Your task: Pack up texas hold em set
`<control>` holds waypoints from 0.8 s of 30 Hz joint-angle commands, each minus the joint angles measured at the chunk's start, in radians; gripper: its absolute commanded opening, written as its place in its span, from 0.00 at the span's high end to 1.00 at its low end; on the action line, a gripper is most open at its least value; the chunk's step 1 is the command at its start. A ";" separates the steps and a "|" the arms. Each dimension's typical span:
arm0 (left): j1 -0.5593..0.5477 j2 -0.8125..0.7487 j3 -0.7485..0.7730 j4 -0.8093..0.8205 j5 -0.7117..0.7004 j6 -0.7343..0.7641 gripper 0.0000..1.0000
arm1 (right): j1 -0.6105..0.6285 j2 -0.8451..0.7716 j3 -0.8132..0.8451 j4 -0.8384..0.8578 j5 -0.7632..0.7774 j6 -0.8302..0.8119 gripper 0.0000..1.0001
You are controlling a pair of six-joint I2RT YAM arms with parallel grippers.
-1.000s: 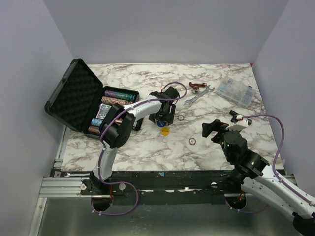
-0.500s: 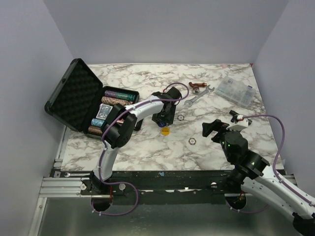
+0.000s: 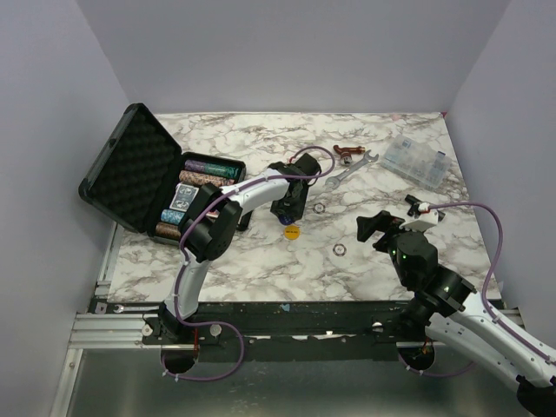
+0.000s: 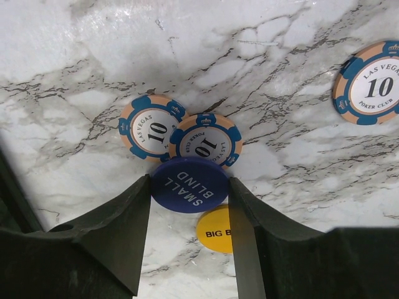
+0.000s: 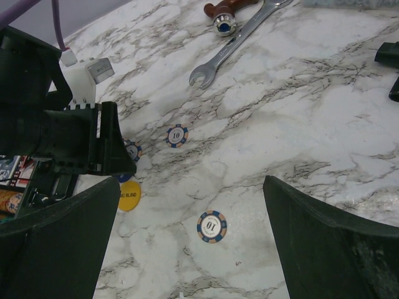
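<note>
The black case [image 3: 130,178] lies open at the far left, with rows of chips and card decks [image 3: 193,187] in its tray. My left gripper [image 3: 287,213] [image 4: 190,180] is down at the table's middle, shut on a blue SMALL BLIND disc [image 4: 190,185], with a finger against each edge. Just beyond the disc lie two "10" chips [image 4: 146,128] [image 4: 206,140], and a third [image 4: 371,84] lies farther right. A yellow BIG BLIND disc [image 4: 215,229] [image 3: 292,232] rests under the jaws. My right gripper [image 3: 378,228] [image 5: 192,187] hovers wide open above another "10" chip [image 5: 212,226].
A silver wrench [image 3: 350,168] [image 5: 237,42] and a brown-handled tool [image 3: 347,151] lie at the far middle. A clear compartment box [image 3: 418,161] sits at the far right. Loose chips [image 3: 320,208] [image 3: 338,250] dot the marble between the arms.
The left jaws have narrowed onto the blue disc, and that gripper has stayed in place. The right arm has not moved.
</note>
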 commanded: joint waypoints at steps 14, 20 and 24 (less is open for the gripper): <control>0.136 -0.183 0.016 -0.048 -0.132 0.073 0.73 | -0.001 0.001 -0.002 0.015 -0.007 -0.002 0.00; 0.370 -0.275 -0.040 -0.073 -0.127 0.032 0.74 | -0.001 -0.006 -0.001 0.015 -0.005 -0.002 0.00; 0.500 -0.319 -0.117 -0.071 -0.132 0.048 0.74 | -0.003 -0.008 -0.001 0.014 -0.002 -0.003 0.00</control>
